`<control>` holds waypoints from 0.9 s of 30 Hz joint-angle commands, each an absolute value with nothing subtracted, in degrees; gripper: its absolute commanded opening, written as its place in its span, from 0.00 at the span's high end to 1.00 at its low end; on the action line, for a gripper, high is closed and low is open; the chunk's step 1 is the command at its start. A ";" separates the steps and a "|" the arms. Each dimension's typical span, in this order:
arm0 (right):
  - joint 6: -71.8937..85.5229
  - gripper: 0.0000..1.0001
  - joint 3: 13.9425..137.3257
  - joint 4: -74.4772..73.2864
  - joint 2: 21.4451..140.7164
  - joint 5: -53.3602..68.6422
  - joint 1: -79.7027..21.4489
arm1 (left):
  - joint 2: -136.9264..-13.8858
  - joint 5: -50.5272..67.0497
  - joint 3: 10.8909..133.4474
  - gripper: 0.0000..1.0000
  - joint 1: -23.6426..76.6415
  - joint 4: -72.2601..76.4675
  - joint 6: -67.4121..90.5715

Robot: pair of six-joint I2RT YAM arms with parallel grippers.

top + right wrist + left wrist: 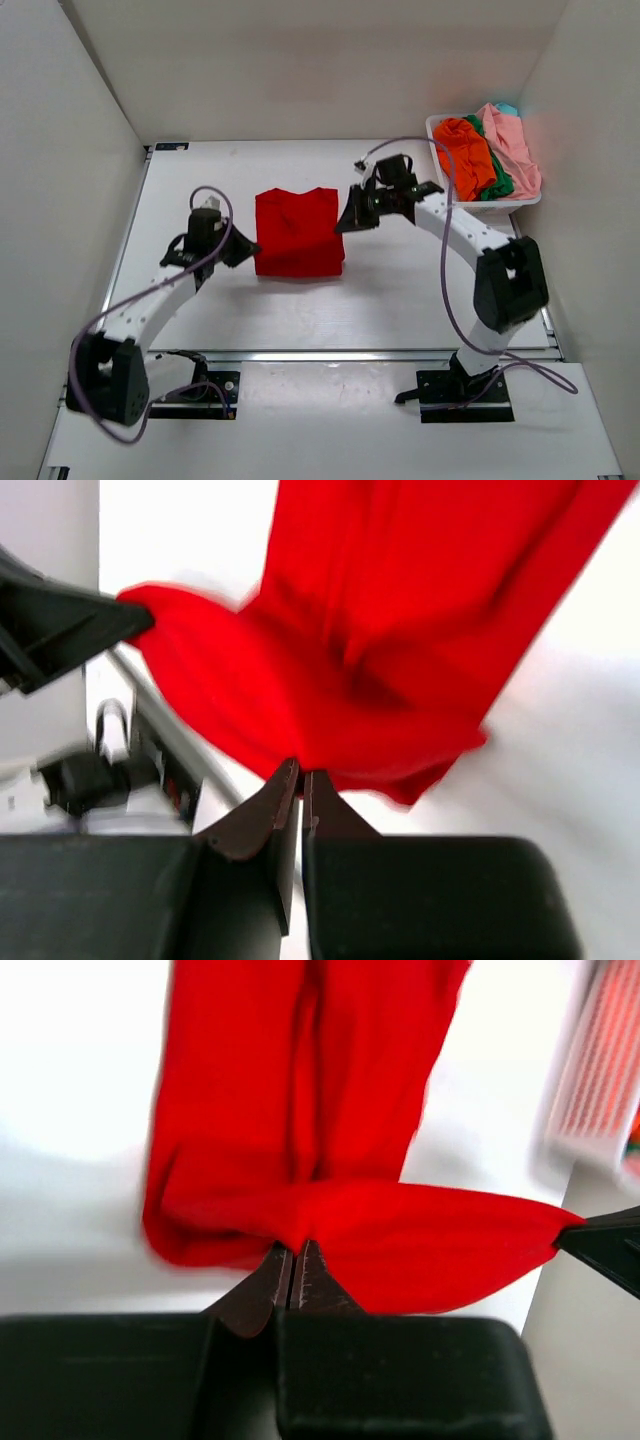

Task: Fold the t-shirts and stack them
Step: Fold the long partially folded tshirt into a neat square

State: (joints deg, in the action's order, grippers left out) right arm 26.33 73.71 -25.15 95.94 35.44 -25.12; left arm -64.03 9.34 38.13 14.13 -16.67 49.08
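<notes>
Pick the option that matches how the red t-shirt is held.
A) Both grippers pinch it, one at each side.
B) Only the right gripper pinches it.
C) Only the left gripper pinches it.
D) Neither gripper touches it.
A: each wrist view shows closed fingers pinching red cloth, the left gripper and the right gripper at opposite sides of the red t-shirt.

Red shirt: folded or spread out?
Partly folded: the red shirt is a compact block, sides turned in. The left gripper and right gripper each pinch a corner of its doubled-over edge.
</notes>
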 commanded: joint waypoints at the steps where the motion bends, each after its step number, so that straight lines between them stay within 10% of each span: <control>1: 20.49 1.00 86.02 -28.64 104.30 37.09 -21.46 | -74.31 8.18 47.00 1.00 11.34 -9.33 45.88; 6: 19.51 1.00 120.41 -35.32 129.40 38.23 -16.62 | -94.64 7.04 68.42 0.99 7.21 -5.54 45.79; 8: 21.08 0.81 136.21 -41.10 139.94 38.06 -14.34 | -104.89 9.73 75.63 0.52 5.38 -4.67 45.97; 11: 21.80 0.62 153.61 -46.39 150.90 34.21 -12.22 | -109.51 12.12 78.32 0.44 3.96 1.21 48.50; 20: 16.17 0.53 114.03 -28.94 131.86 27.07 -14.77 | -101.96 4.75 62.33 0.34 5.79 3.96 44.48; 27: 14.33 0.54 108.64 -31.64 126.05 24.26 -15.64 | -107.22 1.50 64.24 0.23 8.44 1.06 41.66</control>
State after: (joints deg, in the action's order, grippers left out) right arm 16.47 110.45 -33.78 131.63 26.98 -15.73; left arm -106.69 3.77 62.00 7.60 2.22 43.94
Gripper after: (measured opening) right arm 0.463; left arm 0.770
